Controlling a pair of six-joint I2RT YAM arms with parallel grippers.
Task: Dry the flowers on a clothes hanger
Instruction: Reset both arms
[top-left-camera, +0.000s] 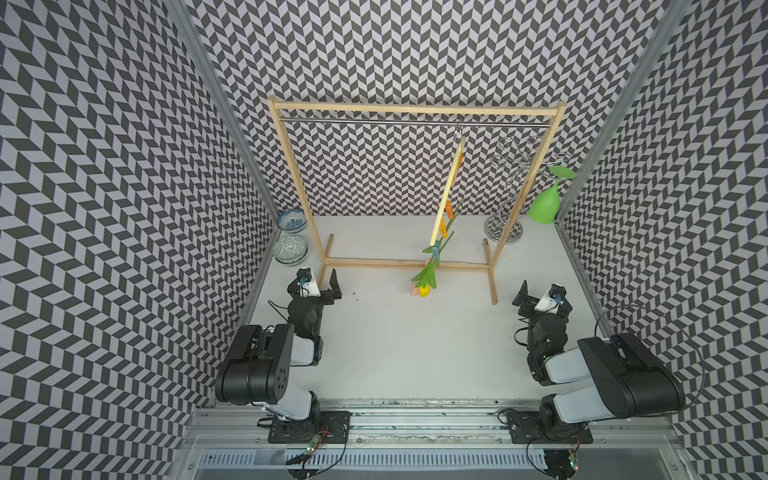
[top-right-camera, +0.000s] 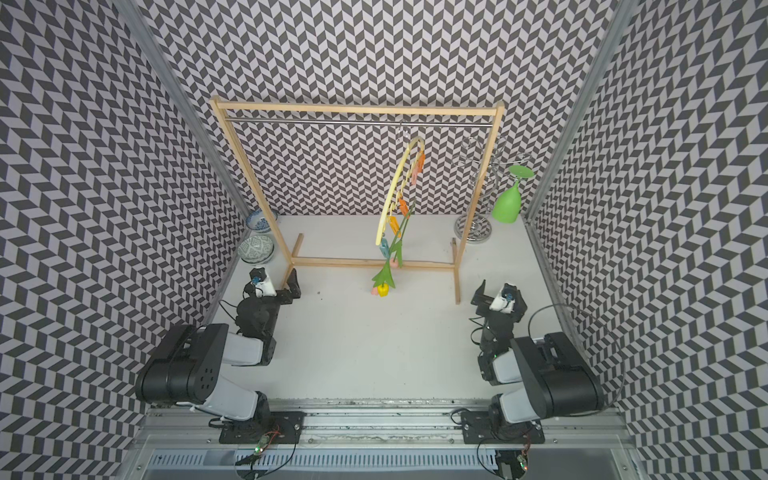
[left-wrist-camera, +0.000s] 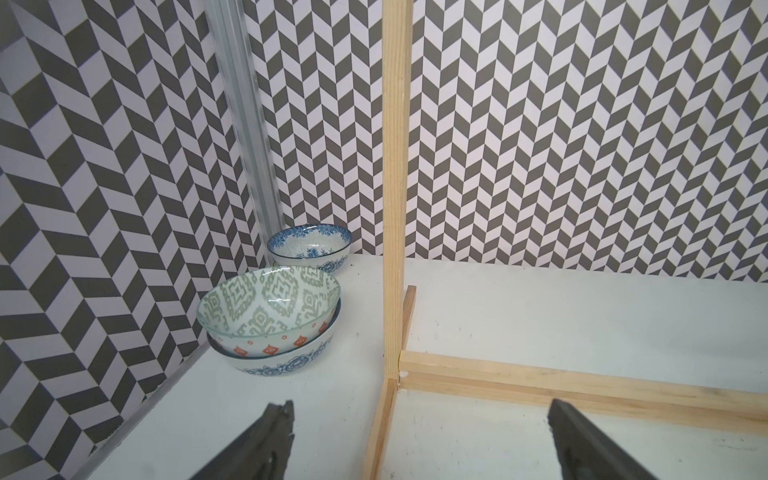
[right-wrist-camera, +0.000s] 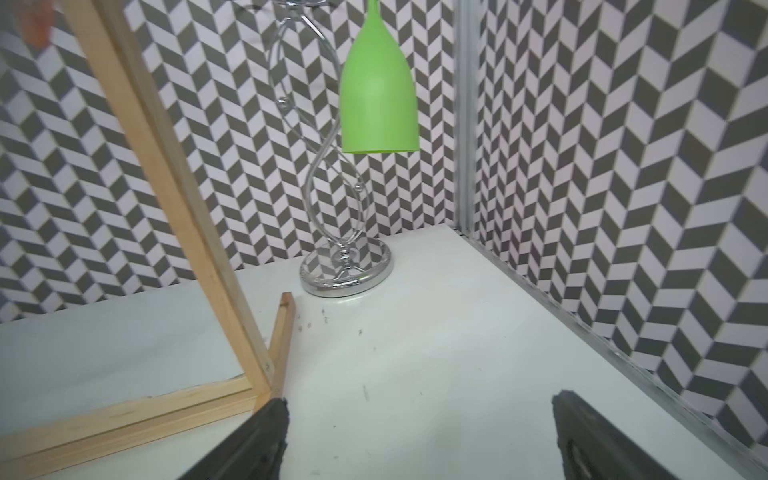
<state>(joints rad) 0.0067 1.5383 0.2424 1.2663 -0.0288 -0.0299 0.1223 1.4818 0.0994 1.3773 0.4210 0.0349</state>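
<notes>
In both top views, flowers (top-left-camera: 424, 286) on clothes hanger (top-left-camera: 446, 195), apart from left tool (top-left-camera: 324, 286), right tool (top-left-camera: 533, 297), both released

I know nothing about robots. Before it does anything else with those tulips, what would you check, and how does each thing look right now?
1. Hook of the clothes hanger sits over the metal rod of the rack: ok.
2. The flowers hang heads down along the clothes hanger: ok.
3. Every stem held by one of the clothespins: cannot tell.
4. The left gripper is open and empty: ok.
5. The right gripper is open and empty: ok.
6. Both grippers are apart from the flowers: ok.
</notes>
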